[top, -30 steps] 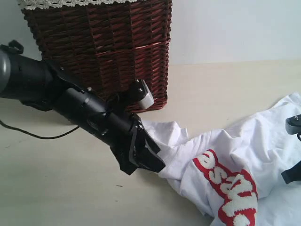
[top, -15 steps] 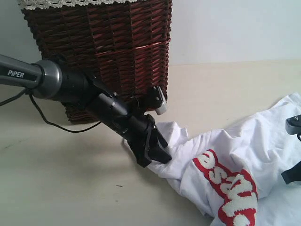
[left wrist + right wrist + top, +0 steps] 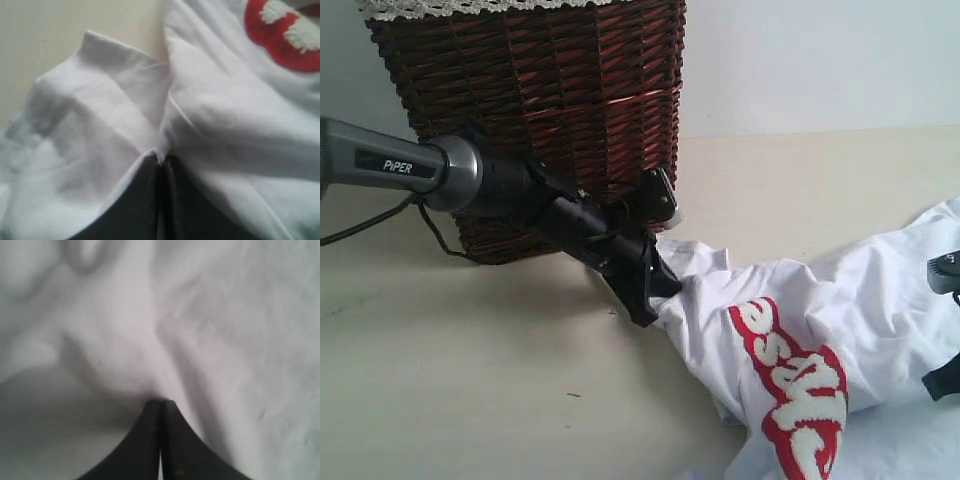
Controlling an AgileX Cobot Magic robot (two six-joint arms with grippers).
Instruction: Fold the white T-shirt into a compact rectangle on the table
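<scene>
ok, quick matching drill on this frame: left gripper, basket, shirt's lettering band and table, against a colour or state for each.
Things:
1. left gripper
2. wicker basket
3. lettering band
4. table

Colour or state:
a. cream-beige
b. shut on a fold of the white T-shirt
c. dark red-brown, with white lace trim on the rim
d. red with white letters

Pairs: 1-b, 2-c, 3-d, 4-a
</scene>
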